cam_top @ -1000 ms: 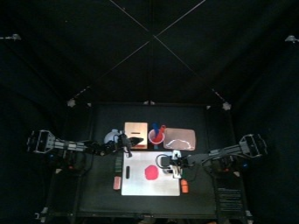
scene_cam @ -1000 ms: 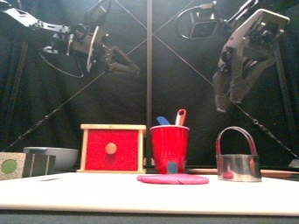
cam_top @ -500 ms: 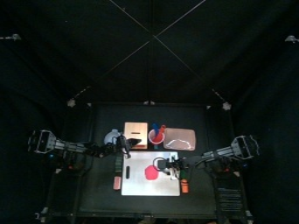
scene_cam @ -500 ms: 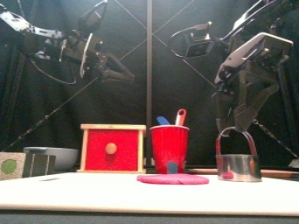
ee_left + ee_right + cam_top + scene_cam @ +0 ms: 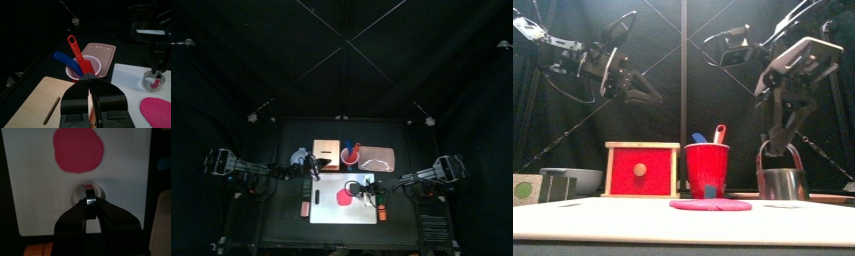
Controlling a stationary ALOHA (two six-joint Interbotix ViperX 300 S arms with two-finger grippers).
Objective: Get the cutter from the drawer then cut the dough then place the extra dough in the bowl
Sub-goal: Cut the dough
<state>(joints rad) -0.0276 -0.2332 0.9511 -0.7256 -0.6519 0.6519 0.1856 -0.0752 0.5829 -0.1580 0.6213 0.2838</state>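
The metal cutter (image 5: 782, 185) stands over the right part of the white cutting board (image 5: 329, 185). My right gripper (image 5: 780, 148) has come down from above and is shut on its wire handle; in the right wrist view the jaws pinch the handle over the cutter (image 5: 85, 192). The flat red dough (image 5: 342, 199) lies on the board to the cutter's left, also seen as dough (image 5: 79, 150). My left gripper (image 5: 91, 86) hovers shut and empty above the wooden box (image 5: 641, 170) with its red drawer front.
A red cup (image 5: 707, 168) with a blue and a red knife stands behind the board, a pink tray (image 5: 377, 157) to its right. The blue-grey bowl (image 5: 583, 179) sits at the far left. A small orange thing (image 5: 305, 208) lies by the board's right edge.
My right gripper came down onto the cutter's handle and shut on it; the cutter now sits slightly higher. The left arm drifted a little to the left.
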